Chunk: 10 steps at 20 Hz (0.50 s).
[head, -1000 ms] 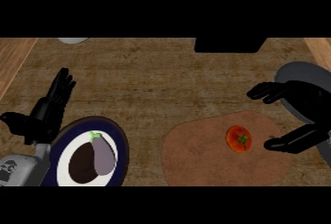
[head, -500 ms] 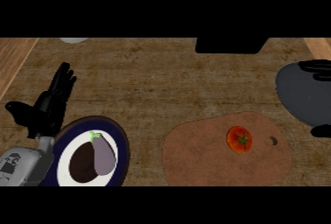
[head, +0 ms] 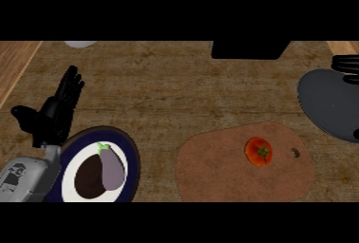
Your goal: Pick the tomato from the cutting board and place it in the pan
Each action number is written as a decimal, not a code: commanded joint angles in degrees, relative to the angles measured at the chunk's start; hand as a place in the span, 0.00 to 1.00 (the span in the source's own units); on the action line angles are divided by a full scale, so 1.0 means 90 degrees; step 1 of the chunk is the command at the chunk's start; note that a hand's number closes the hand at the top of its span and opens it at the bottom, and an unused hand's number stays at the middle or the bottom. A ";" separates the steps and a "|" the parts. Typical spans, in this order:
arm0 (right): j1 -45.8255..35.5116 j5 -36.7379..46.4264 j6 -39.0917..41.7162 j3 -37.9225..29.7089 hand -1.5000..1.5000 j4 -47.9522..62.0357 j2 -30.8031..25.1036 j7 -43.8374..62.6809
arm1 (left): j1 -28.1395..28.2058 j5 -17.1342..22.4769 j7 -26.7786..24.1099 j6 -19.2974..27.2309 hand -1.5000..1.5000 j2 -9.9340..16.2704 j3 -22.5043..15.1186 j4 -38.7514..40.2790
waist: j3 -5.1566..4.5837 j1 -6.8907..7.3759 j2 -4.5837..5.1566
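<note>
The red tomato [head: 259, 151] with a green stem lies on the right half of the brown cutting board [head: 224, 178]. The dark grey pan [head: 331, 107] sits at the right edge, beyond the board, and is cut off by the frame. Only a small black part of my right hand [head: 345, 62] shows at the right edge, over the pan's far rim, well away from the tomato. My left hand [head: 52, 116] rests open at the left, fingers pointing up and holding nothing.
A dark-rimmed white plate [head: 130, 163] with a purple eggplant [head: 111, 166] sits by my left forearm. A black box [head: 250, 49] stands at the back, a pale round object [head: 82, 43] at the back left. The counter's wooden edge [head: 17, 61] runs along the left.
My right hand has pulled away from beside the tomato, up and to the right, almost out of view. The tomato stays on the board. The left hand has barely shifted.
</note>
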 commanded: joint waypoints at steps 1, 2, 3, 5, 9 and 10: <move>-0.0248 0.0062 0.0655 0.0242 0.00 -0.0084 0.0035 -0.0838 | -0.0040 -0.0005 0.0088 -0.0102 0.50 0.0042 0.0141 0.0117 | -0.0007 -0.0039 -0.0022; 0.0131 0.0059 0.0462 0.0285 0.00 -0.0337 0.0116 -0.0802 | -0.0102 -0.0040 -0.0077 -0.0072 0.50 -0.0050 0.0219 0.0247 | -0.0008 -0.0123 -0.0034; 0.0008 0.0161 0.0524 0.0449 0.00 -0.0109 0.0107 -0.0926 | 0.0118 -0.0109 0.0051 -0.0001 0.50 -0.0099 0.0023 -0.0114 | -0.0004 -0.0030 -0.0029; 0.0150 -0.0029 0.0779 0.0522 0.00 -0.0637 -0.0254 -0.0748 | 0.0058 0.0146 0.0188 -0.0278 0.50 0.0227 0.0373 -0.0100 | -0.0008 -0.0091 -0.0055; 0.0505 0.0011 0.0650 0.1003 0.00 -0.1063 -0.0284 -0.0883 | 0.0364 -0.0117 0.0054 0.0005 0.50 -0.0140 0.0070 -0.0290 | -0.0005 -0.0083 -0.0058; 0.0608 0.0113 0.0522 0.0954 0.00 -0.0858 -0.0391 -0.1235 | 0.0059 0.0018 0.0316 -0.0220 0.50 0.0143 0.0304 -0.0160 | -0.0001 -0.0107 -0.0039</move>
